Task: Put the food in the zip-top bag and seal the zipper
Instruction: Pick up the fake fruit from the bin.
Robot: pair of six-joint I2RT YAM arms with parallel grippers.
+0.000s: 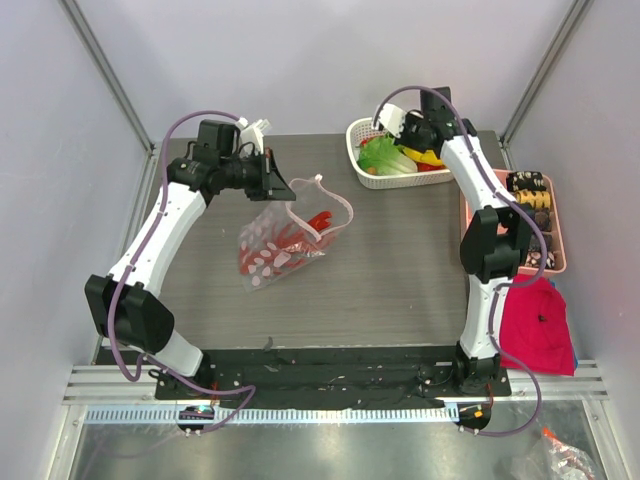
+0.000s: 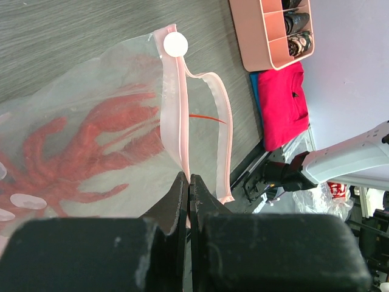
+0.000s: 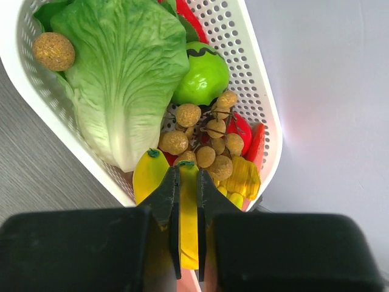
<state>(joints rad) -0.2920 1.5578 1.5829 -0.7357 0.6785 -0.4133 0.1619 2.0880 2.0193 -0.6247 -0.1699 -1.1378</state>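
The clear zip-top bag (image 1: pixel 285 240) lies mid-table with a red lobster-like toy (image 2: pixel 79 158) inside. Its mouth is lifted and gapes open. My left gripper (image 2: pixel 188 179) is shut on the pinkish zipper (image 2: pixel 172 109) strip at one lip of the mouth. In the white basket (image 1: pixel 360 135) at the back, my right gripper (image 3: pixel 188 173) is shut on a yellow banana (image 3: pixel 189 219). A second banana (image 3: pixel 148 176), a brown berry cluster (image 3: pixel 206 143), a green round fruit (image 3: pixel 203 76) and red pieces (image 3: pixel 243 131) lie around it.
A large green lettuce leaf (image 3: pixel 115 79) fills most of the basket. A pink compartment tray (image 1: pixel 467 215) with dark items stands at the right edge. A red cloth (image 1: pixel 540 325) lies near the right arm's base.
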